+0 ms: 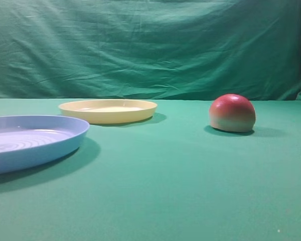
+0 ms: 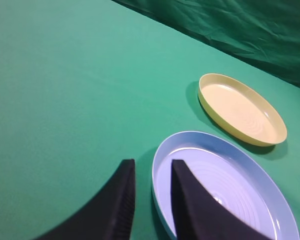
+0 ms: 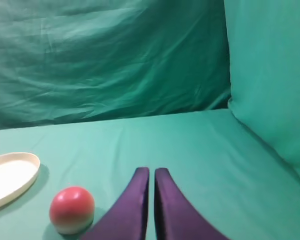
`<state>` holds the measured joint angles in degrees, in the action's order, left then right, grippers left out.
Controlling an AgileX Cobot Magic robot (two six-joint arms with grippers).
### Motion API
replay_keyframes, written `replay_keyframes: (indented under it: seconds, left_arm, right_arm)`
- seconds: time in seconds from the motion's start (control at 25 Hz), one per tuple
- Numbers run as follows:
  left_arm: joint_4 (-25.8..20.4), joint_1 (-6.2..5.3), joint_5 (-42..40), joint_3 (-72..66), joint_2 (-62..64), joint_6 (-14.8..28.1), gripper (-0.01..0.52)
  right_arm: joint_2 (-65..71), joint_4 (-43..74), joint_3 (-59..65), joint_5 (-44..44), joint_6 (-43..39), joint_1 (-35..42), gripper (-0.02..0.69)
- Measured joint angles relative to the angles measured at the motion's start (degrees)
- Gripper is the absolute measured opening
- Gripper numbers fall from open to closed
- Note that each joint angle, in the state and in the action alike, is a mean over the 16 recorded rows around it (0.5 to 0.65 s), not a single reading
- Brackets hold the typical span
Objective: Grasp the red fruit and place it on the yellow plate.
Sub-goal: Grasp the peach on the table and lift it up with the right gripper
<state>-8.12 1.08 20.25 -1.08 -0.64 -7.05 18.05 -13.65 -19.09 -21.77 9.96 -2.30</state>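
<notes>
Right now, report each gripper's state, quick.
Left gripper: open with a narrow gap, holding nothing, above the blue plate edge.
Right gripper: shut, empty; the red fruit sits apart.

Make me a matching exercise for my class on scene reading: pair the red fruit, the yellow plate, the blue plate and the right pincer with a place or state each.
1 red fruit
2 yellow plate
3 blue plate
4 right pincer

a shut, holding nothing
b bare, far left of centre
c on the cloth, right side
d nearest, at the left edge

Pairs: 1-c, 2-b, 3-d, 4-a
</notes>
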Motion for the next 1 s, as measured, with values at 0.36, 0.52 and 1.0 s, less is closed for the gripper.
replay_keyframes:
  seconds: [0.36,0.52,1.0]
  left_arm:
    - [0.0,0.00,0.0,0.0,0.0,0.0,0.157]
    - [0.0,0.00,0.0,0.0,0.0,0.0,0.157]
    - [0.0,0.00,0.0,0.0,0.0,0.0,0.157]
  right_arm:
    - [22.4,-0.3,-13.5,-8.5,5.8,-1.5,0.000]
    - [32.2,0.0,-19.0,-10.7,7.2,-4.8,0.000]
    - [62.6,3.1,-38.6,-15.0,5.9,-15.8,0.097]
